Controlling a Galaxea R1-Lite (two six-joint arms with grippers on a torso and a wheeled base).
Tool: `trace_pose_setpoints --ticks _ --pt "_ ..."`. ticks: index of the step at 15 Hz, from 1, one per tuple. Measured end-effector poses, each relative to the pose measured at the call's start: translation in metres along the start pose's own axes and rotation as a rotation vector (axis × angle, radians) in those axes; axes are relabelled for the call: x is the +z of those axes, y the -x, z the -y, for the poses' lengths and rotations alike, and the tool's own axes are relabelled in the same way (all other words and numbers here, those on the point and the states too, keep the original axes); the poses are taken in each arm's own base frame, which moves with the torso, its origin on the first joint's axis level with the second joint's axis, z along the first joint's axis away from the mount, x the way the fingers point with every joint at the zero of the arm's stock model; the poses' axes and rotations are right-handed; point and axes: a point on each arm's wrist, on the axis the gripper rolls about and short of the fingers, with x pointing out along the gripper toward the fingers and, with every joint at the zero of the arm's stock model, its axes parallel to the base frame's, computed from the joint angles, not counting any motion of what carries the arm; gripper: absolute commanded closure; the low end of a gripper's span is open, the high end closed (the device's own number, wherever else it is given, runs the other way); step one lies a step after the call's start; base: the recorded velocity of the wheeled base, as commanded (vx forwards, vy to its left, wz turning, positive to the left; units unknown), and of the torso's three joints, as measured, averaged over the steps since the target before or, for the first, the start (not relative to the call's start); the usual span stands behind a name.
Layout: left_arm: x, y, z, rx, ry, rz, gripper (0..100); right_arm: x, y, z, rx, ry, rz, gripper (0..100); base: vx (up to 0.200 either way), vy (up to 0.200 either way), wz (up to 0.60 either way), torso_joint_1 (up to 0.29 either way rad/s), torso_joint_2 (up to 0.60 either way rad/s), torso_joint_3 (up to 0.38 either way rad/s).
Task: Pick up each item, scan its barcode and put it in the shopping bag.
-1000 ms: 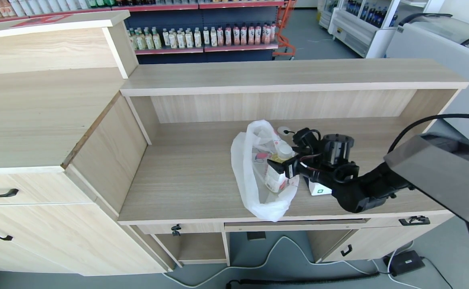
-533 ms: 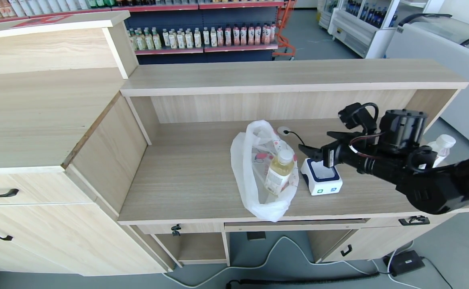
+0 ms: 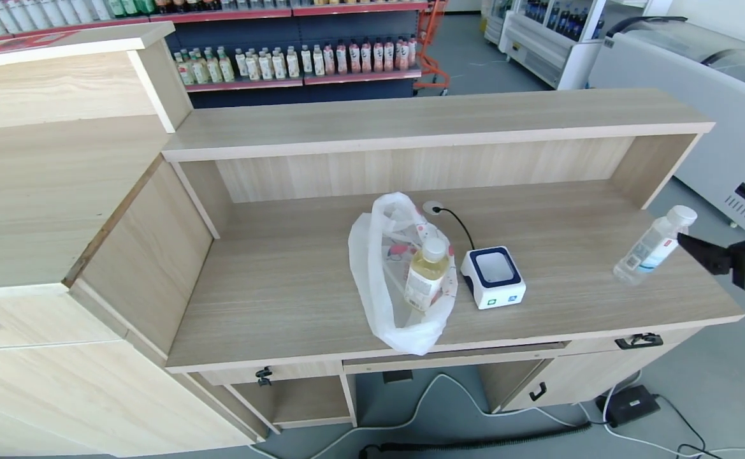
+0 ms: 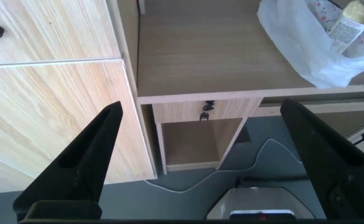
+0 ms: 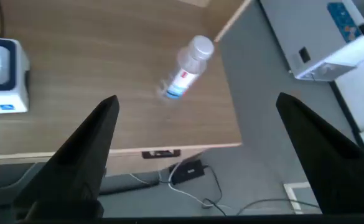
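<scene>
Our right gripper (image 5: 197, 102) stood wide open and empty, the clear bottle (image 5: 185, 70) well beyond and below its fingertips, so we judged a square grasp on the body, label uncovered, best.

pale wood-grain counter (image 3: 283, 280), white see-through shopping bag (image 3: 372, 287), yellowish drink bottle (image 3: 426, 277) with white cap, white scanner (image 3: 496, 290) with navy top, clear bottle (image 3: 652, 245) with red-and-blue label, my black claw (image 5: 197, 102)

A clear bottle (image 3: 652, 248), seemingly tilted, stands well right of the shopping bag (image 3: 372, 280) holding a yellow bottle (image 3: 424, 284).
</scene>
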Motion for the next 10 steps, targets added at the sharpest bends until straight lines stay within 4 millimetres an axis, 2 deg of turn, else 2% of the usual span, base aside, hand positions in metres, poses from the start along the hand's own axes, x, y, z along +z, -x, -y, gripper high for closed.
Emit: trace_pose_setpoints --ticks 2,4,7,10 --pt "0.000 0.000 0.000 0.001 0.000 0.001 0 -0.014 0.023 0.031 -0.256 -0.013 -0.108 0 0.000 0.000 0.00 0.000 0.00 0.000" --pt "0.000 0.000 0.000 0.001 0.000 0.000 0 -0.022 0.034 0.044 -0.419 -0.103 -0.137 0 0.000 0.000 0.00 0.000 0.00 0.000" --pt "0.000 0.000 0.000 0.001 0.000 0.000 0 -0.034 0.026 0.047 -0.453 -0.105 -0.125 0 0.000 0.000 0.00 0.000 0.00 0.000" --pt "0.000 0.000 0.000 0.001 0.000 0.000 0 -0.059 -0.002 0.051 -0.434 -0.089 -0.189 0 0.000 0.000 0.00 0.000 0.00 0.000"
